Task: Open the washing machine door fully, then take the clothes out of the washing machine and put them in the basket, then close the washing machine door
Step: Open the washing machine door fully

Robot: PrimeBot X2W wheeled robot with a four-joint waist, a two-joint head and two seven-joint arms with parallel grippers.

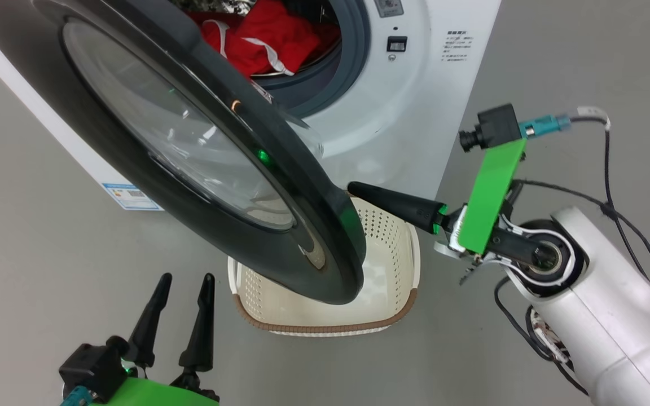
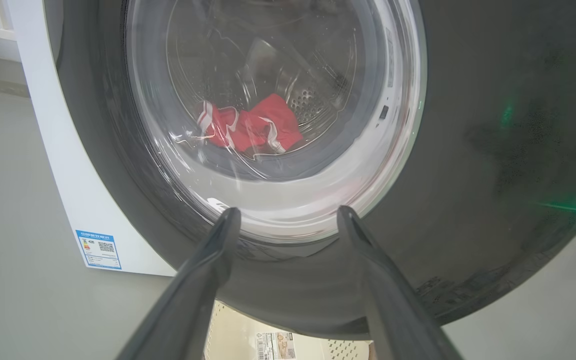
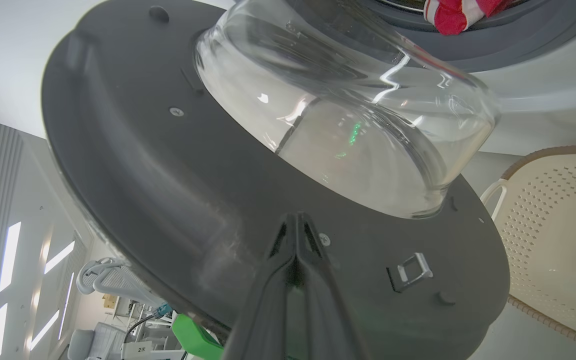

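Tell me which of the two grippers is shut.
The right gripper: its fingers are pressed together, tip near the door. The left gripper has its fingers spread apart.

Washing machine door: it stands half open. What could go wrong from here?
The right gripper, fingers shut, meets the washing machine door with its tips alone; they may slip on the smooth inner face. The door may swing into the open left gripper in front of it. In the head view its lower edge hangs over the basket and might knock it.

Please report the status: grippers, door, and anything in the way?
Left gripper open, free. Right gripper shut, fingers at inner face of door. Door part open, clothes in washing machine. Door overhangs basket.
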